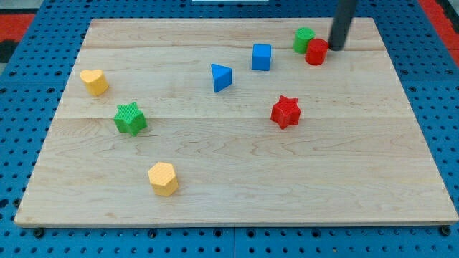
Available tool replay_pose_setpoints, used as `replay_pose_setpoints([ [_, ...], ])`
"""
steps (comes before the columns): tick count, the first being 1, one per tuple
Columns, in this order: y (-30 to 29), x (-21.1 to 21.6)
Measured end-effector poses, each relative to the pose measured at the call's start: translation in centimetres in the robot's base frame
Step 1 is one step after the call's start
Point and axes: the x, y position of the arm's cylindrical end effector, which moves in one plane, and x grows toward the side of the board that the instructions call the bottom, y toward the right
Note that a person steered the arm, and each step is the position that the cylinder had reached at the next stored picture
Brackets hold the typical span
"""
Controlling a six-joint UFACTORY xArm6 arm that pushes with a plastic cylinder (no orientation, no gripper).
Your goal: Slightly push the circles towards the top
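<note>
Red circle (316,51) and green circle (303,39), two short ridged cylinders, sit touching near the wooden tabletop's (237,193) top right; my tip (335,47), which has no jaws, stands just right of the red one.

Dark rod entering from the view's top right, leaning slightly, my tip (334,48) lowered

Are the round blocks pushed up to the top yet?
Almost. The green circle and red circle already sit close to the board's top edge, touching each other. My tip is right beside the red circle. Possibly a small nudge upward remains.
</note>
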Motion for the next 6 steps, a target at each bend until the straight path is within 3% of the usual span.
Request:
replay_pose_setpoints([
  [1,1.4,5.2],
  [2,-3.3,3.1],
  [3,-3.8,0.0],
  [4,-3.1,0.7],
  [5,-7.5,1.4],
  [6,-8.0,-1.3],
])
